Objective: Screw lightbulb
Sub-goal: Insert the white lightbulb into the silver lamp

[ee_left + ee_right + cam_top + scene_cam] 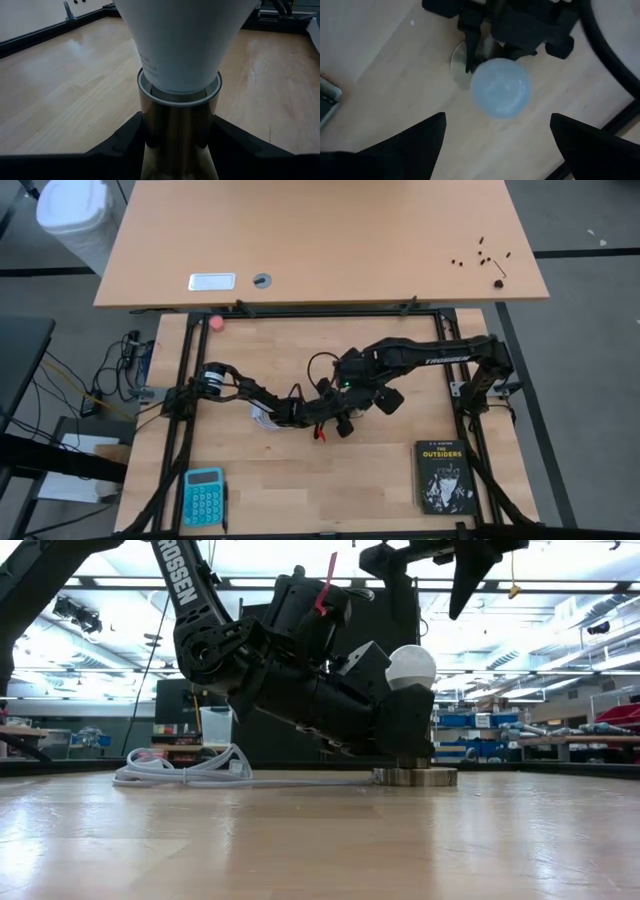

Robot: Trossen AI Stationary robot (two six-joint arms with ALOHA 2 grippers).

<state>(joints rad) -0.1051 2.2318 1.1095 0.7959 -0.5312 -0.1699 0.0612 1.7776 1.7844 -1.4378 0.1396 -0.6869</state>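
The white lightbulb stands upright with its narrow end in a metallic socket. The socket's round base disc lies flat on the table, and a white cord trails from it toward the table's left. My left gripper reaches in low from the left and is shut on the socket below the bulb. My right gripper hangs above the bulb, pointing down. It is wide open, with a finger on each side and clear of the globe. My left gripper pinches the socket's upright barrel between its two fingers, just under the bulb's neck. The fingers come nearly level from the table's left, slanting slightly down. The socket stands upright with its disc on the table.
A black book lies at the near right and a teal calculator at the near left. A small pink ball sits by the far left frame. A second tabletop adjoins the far edge.
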